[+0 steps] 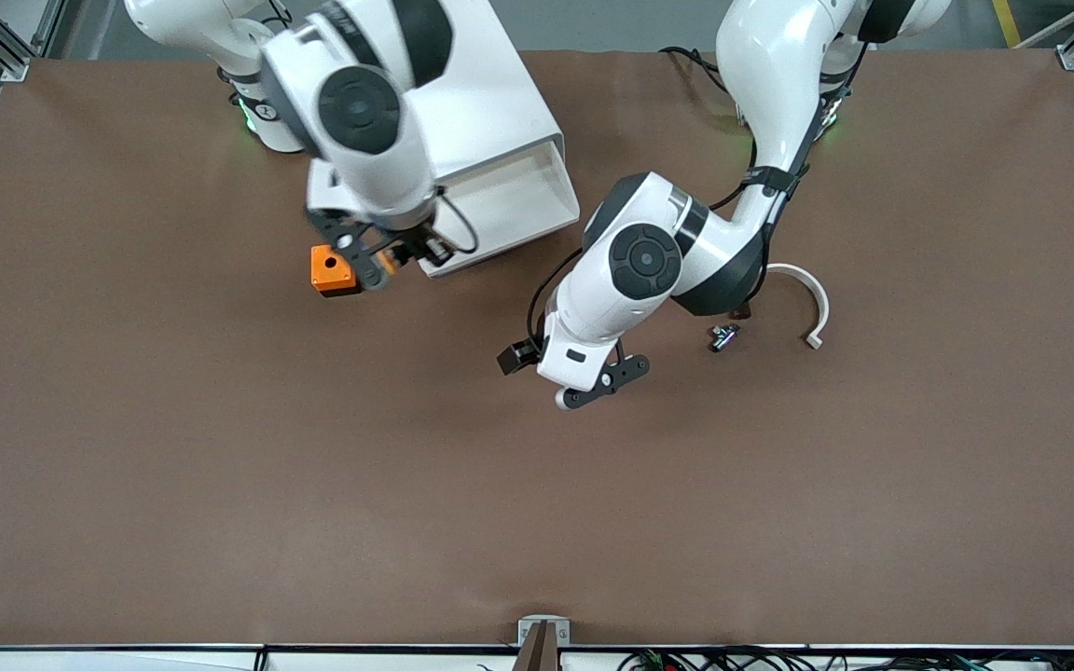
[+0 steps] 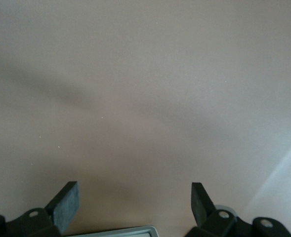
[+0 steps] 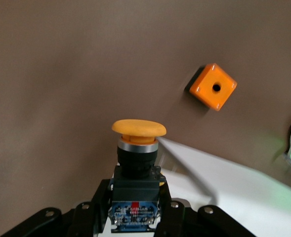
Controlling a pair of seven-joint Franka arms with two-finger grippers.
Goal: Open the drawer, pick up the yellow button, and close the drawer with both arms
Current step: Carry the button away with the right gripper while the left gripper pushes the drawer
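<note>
**The button is out, but the drawer is still open**

The right arm's black two-finger gripper (image 3: 135, 210) is squeezed shut on the small push-button with the round orange-yellow cap and dark body (image 3: 137, 163). It holds the button up in the air, over the brown table (image 1: 220, 466) just in front of the tall white box cabinet with rounded corners (image 1: 490, 102). The top off-white shallow drawer (image 1: 509, 210) is pulled out.

The left arm's black two-finger gripper (image 1: 593, 387) hangs over bare table near the middle. Its fingers (image 2: 66, 205) are wide apart and hold nothing.

What could go wrong? The button is pinched only by its dark bottom part, so a quick swing could make it tip or slip out. The orange cube with a hole (image 3: 213, 86) sits on the table under the right gripper, so coming down here could bump it. The drawer needs a straight push. A push on one corner might turn the whole cabinet, or jam the drawer.

Some things are hard to see. The right arm covers much of the cabinet, so the lower drawers do not show. Part of the drawer's inside is hidden too. The small dark part (image 1: 723, 337) near the curved white piece (image 1: 812, 298) is too tiny to make out.
</note>
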